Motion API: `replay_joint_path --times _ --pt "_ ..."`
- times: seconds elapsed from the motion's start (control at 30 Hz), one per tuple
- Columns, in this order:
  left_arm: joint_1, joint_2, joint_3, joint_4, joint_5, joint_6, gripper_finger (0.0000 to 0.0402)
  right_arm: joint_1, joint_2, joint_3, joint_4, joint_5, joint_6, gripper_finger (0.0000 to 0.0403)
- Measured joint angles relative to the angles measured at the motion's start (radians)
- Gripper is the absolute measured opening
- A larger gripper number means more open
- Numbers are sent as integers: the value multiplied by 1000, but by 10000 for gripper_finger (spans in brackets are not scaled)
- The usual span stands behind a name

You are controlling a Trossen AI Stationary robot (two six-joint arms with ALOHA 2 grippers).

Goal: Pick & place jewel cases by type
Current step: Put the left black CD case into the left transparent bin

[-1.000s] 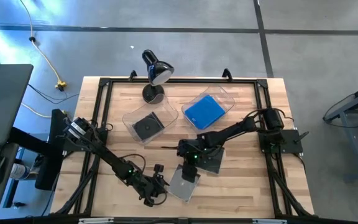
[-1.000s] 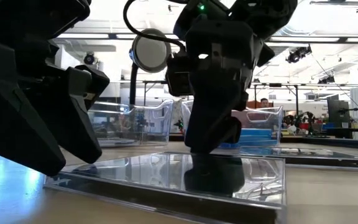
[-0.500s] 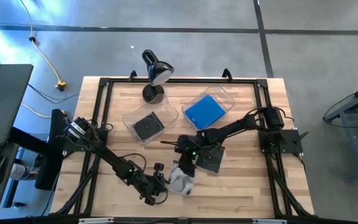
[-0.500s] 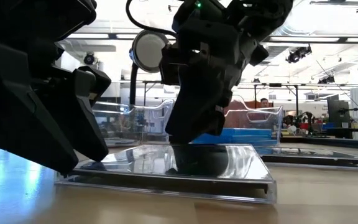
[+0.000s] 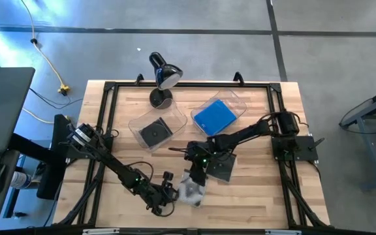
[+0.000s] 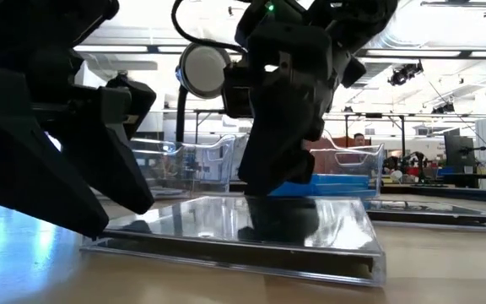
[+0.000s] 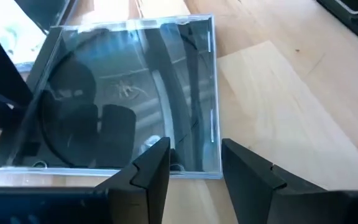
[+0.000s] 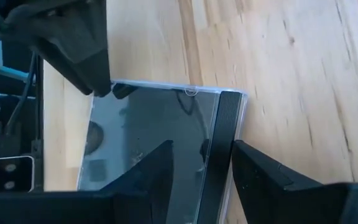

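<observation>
A clear jewel case with a dark tray (image 5: 192,191) lies tilted on the wooden table near its front edge; it also shows in the low view (image 6: 192,221). My right gripper (image 5: 197,176) stands over it, fingers a little apart and pointing down. My left gripper (image 5: 168,192) is open at the case's left edge, and its fingers (image 7: 156,163) slant down at that edge (image 7: 185,168). A second dark case (image 5: 222,168) lies flat on the table just to the right. My right gripper has its fingertips (image 6: 278,184) on either side of the case's spine strip (image 8: 219,134), from above, slanting down. The case is tilted under them, its back edge raised off the table. My left gripper has a fingertip (image 8: 104,84) at the case's corner (image 8: 118,89); I cannot tell whether it touches.
Two clear bins stand at the back. The left bin (image 5: 136,125) holds a dark case (image 5: 155,132) and the right bin (image 5: 235,99) holds blue cases (image 5: 214,116). A black desk lamp (image 5: 162,78) stands behind them. A black frame (image 5: 103,117) runs round the table.
My right gripper, with its tips on the clear case, has moved a little toward the table's left edge. The case has stayed about where it was on the table, its back edge now raised.
</observation>
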Motion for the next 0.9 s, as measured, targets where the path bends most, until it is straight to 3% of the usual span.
replay_joint_path --times 0.27,0.43,0.73,0.9 --pt "37 -2 2 10 -28 35 137 -1 -109 1 -72 24 8 140" --pt "98 -3 3 26 -56 97 137 4 -171 3 -208 89 -13 140" --pt "222 -1 40 22 20 140 137 31 -182 3 -436 254 -4 140" --pt "266 -1 69 23 34 174 137 37 -182 3 -475 274 -3 140"
